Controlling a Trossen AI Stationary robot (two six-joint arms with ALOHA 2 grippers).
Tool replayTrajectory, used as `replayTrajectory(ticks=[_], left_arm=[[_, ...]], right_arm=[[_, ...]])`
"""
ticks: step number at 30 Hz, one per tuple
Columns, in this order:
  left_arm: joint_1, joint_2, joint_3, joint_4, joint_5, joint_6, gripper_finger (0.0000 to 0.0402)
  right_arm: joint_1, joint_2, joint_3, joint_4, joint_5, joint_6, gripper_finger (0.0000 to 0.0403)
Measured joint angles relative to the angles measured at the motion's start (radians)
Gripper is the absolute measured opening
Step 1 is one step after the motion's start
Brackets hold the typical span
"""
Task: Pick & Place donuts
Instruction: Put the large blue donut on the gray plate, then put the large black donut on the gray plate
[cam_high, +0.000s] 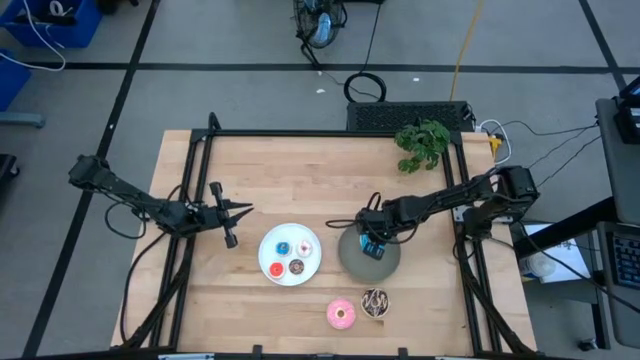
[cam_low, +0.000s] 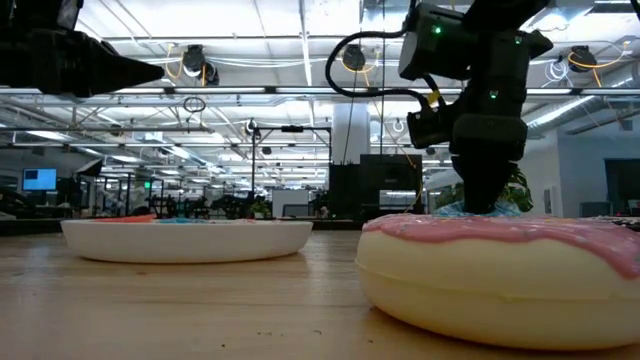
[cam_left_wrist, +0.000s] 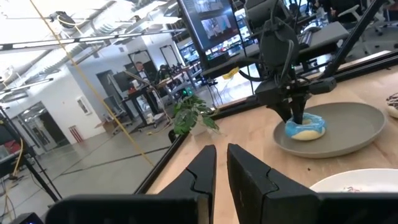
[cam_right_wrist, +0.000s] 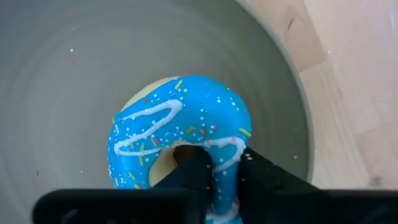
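Observation:
A bright blue donut (cam_right_wrist: 180, 124) with white icing lines lies in the grey plate (cam_high: 350, 262), right of the table's middle. My right gripper (cam_high: 372, 243) stands over it, pointing down and shut on it. The white plate (cam_high: 272, 265) to its left carries four tiny donuts: blue (cam_high: 283, 247), white-pink (cam_high: 305, 246), red (cam_high: 275, 268) and brown (cam_high: 297, 267). The pink donut (cam_high: 341, 314) and the dark chocolate one (cam_high: 375, 302) lie on the wood near the near edge. My left gripper (cam_high: 248, 210) hovers slightly open left of the white plate, pointing toward the table's right. My right gripper pinches the blue donut's ring (cam_right_wrist: 227, 171). One finger (cam_right_wrist: 193, 168) is inside the hole and the other (cam_right_wrist: 267, 180) is outside the rim. The fingers come from above, pointing down. The donut (cam_left_wrist: 306, 128) sits slightly tilted with its underside on the grey plate (cam_left_wrist: 354, 124).
A green toy plant (cam_high: 422, 143) stands at the table's far right corner. A black frame runs along the table's far, left and right edges. Bare wood lies between the plates and the far edge. In the low view the pink donut (cam_low: 500, 270) fills the foreground.

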Motion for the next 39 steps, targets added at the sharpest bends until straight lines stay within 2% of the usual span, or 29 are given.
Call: replayTrajectory(ticks=[12,17,24,28,35,39], left_arm=[[0.000,0.000,0.000,-0.004,0.000,-0.007,0.0047],[0.000,0.000,0.000,-0.004,0.000,-0.008,0.0047],[0.000,0.000,0.000,-0.004,0.000,-0.008,0.0047],[0.000,0.000,0.000,-0.004,0.000,-0.011,0.0047],[0.000,0.000,0.000,-0.004,0.000,-0.026,0.0047],[0.000,0.000,0.000,-0.002,0.019,-0.037,0.0047]], right_arm=[[0.000,0.000,0.012,-0.045,0.000,0.023,0.0205],[0.000,0.000,0.077,-0.126,0.013,0.014,0.0243],[0.000,-0.003,0.166,-0.232,0.029,-0.040,0.0244],[0.028,-0.039,0.193,-0.177,-0.054,-0.142,0.0233],[0.182,-0.073,0.195,-0.035,-0.126,-0.108,0.0196],[0.285,-0.059,0.194,0.016,-0.133,-0.075,0.0175]])
